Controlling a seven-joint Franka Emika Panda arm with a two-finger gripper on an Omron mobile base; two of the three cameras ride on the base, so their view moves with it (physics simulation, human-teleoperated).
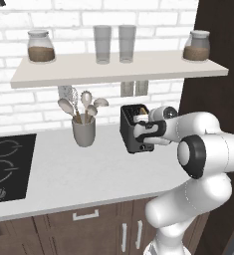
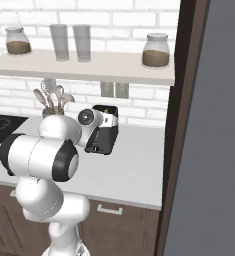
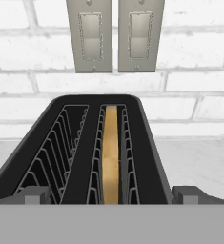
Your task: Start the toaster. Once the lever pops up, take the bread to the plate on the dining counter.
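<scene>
— Where's the bread sitting?

— I'm seeing the bread (image 3: pixel 111 157), a thin tan slice, standing on edge in the right slot of the boxy black toaster (image 3: pixel 85 157), wire ribs lining both slots.

— And the gripper?

— I'm holding the gripper (image 3: pixel 111 195) just above the toaster, fingers (image 3: pixel 35 194) spread wide, gripping nothing. The toaster is resting on the smooth white counter (image 1: pixel 88 169) by the brick wall.

The toaster (image 3: pixel 147 143) had a matt black shell, with thin wire guides like metal in its slots. The bread (image 3: pixel 111 157) looked dry, tan and porous. The worktop (image 1: pixel 88 169) was smooth, pale and stone-like, over dark wood cabinet fronts (image 1: pixel 54 234). The wall (image 1: pixel 19 99) was white brick; the tumblers (image 1: pixel 113 42) were clear glass.
</scene>
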